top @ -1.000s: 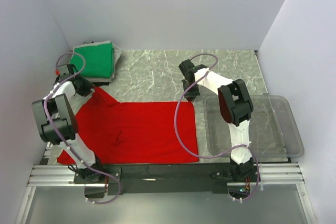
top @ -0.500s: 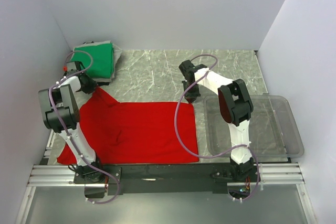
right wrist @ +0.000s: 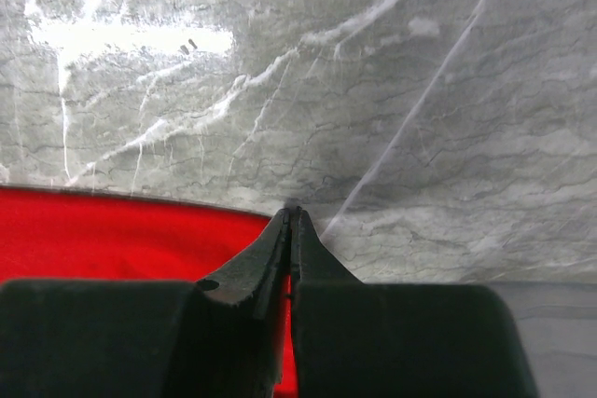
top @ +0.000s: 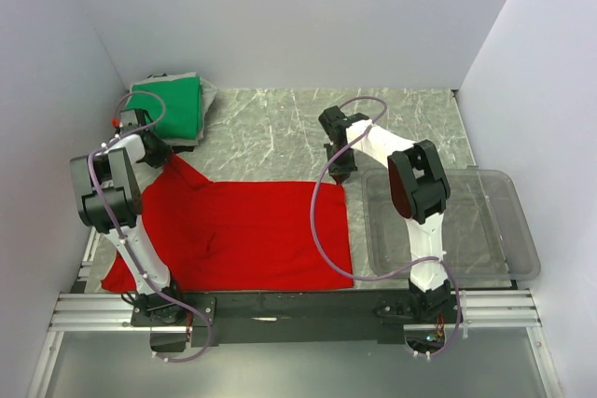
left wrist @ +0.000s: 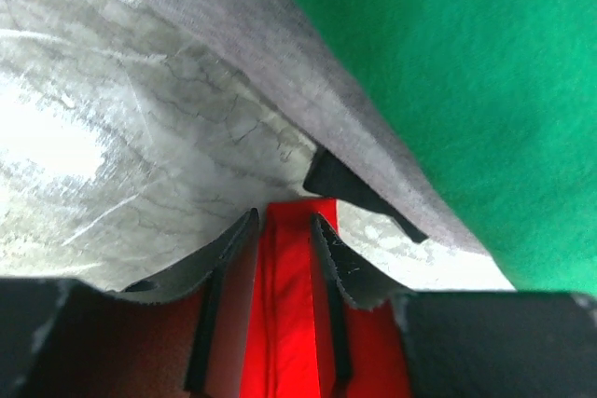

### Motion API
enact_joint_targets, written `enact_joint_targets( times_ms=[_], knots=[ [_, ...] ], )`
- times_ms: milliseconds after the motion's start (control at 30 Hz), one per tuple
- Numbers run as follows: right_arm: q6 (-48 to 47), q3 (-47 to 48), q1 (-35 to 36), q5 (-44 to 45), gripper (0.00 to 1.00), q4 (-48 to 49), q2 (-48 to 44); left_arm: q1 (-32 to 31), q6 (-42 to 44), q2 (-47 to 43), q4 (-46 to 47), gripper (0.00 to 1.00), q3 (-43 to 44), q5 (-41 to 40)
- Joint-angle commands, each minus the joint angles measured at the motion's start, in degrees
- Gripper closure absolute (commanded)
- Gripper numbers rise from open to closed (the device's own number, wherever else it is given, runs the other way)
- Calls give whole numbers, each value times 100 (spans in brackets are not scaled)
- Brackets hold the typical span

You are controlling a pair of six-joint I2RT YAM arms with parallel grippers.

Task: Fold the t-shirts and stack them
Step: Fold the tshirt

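Note:
The red t-shirt (top: 252, 230) lies spread flat on the marble table, a sleeve pointing to the far left. My left gripper (top: 160, 152) is at that sleeve's tip; in the left wrist view its jaws (left wrist: 284, 221) are close together with bunched red cloth (left wrist: 291, 305) between them. My right gripper (top: 340, 172) is shut on the red shirt's far right corner, and the right wrist view (right wrist: 293, 212) shows a thin strip of red between its jaws. The green t-shirt (top: 173, 104) lies folded at the far left corner, also in the left wrist view (left wrist: 466, 62).
A clear plastic bin (top: 518, 230) sits at the right, beside the right arm. Grey cloth (left wrist: 280, 72) lies under the green shirt. White walls enclose the table on three sides. Bare marble (top: 270, 128) shows behind the red shirt.
My left gripper moved down to the red sleeve's tip and is still moving slowly. The right arm and the shirts have not moved.

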Motion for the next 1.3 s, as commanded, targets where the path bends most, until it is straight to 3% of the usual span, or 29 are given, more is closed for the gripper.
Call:
enact_joint_targets(
  times_ms=[0, 400, 700, 1267],
  knots=[
    [-80, 250, -64, -19, 96, -117, -44, -28, 43, 211, 64, 66, 197, -97],
    [-98, 259, -135, -107, 96, -117, -62, -125, 96, 546, 20, 74, 435, -97],
    [-89, 294, -187, -116, 96, -152, -132, -142, -9, 362, 38, 100, 294, -36],
    [-89, 927, -205, -54, 98, -486, -264, -134, -378, -921, -463, 100, 83, 368]
  ],
)
